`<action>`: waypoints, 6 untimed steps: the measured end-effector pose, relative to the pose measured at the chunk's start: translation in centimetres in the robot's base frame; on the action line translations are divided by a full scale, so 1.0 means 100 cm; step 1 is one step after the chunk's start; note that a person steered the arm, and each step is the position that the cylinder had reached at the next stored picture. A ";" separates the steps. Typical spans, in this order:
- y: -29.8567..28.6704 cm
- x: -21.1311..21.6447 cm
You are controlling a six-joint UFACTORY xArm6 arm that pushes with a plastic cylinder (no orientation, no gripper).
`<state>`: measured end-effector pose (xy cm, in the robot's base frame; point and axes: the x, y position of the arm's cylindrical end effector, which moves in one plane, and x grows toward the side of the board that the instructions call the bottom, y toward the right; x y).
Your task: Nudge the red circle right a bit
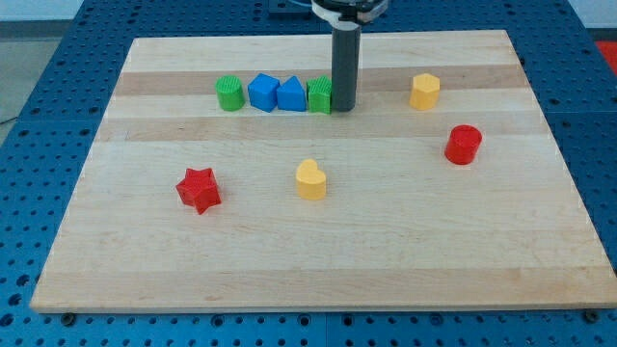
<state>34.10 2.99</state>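
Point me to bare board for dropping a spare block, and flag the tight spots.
Free: the bottom strip below the red star and yellow heart; also the stretch between that heart and the red circle. Crowded: the top row, where my tip touches the right-hand green block.

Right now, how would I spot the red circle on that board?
Look along the wooden board's right edge, about halfway up. The red circle sits alone there, below the yellow block; the only other red piece is a star far left.

Green block (319, 94) half behind the rod (344, 63) (shape unclear), arm cropped at top
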 end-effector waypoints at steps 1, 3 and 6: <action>0.000 -0.007; -0.001 0.047; 0.009 0.051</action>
